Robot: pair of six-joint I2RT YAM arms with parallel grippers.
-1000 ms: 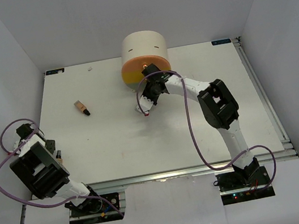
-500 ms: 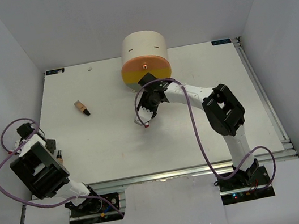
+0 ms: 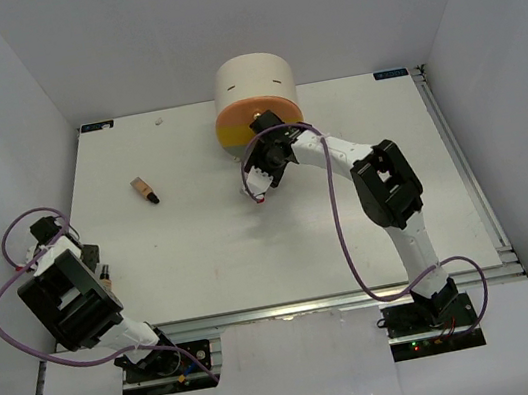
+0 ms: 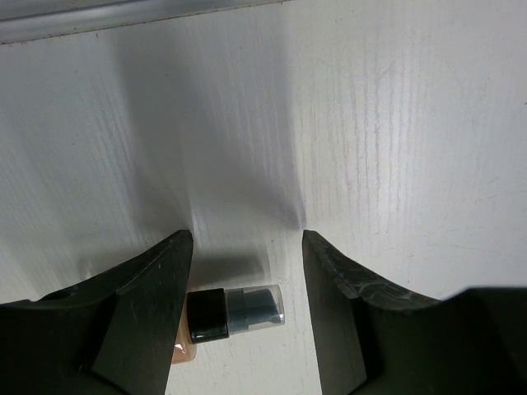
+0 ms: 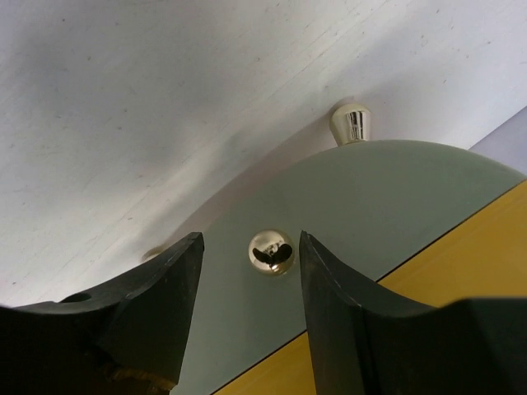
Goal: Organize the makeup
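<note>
A tan bottle with a black collar and clear cap (image 4: 239,309) lies on the white table between the open jaws of my left gripper (image 4: 245,243), closer to the left finger and not pinched. In the top view that gripper (image 3: 93,269) is at the table's left edge with the bottle (image 3: 105,277) beside it. A second tan dark-capped bottle (image 3: 145,189) lies alone at the back left. My right gripper (image 3: 263,129) is at the drawer unit's front. Its open jaws (image 5: 251,240) stand on either side of a gold knob (image 5: 271,253) without touching it. Other makeup is out of view.
The cream cylindrical drawer unit (image 3: 253,83) stands at the back centre, its orange and yellow drawer front (image 3: 233,132) facing me. The right wrist view shows a pale green drawer face (image 5: 387,197), a yellow band (image 5: 469,271) and a second gold knob (image 5: 350,122).
My right gripper swung away from the drawer unit toward the near left half a second ago and is now back against its front. The left arm has not moved.
</note>
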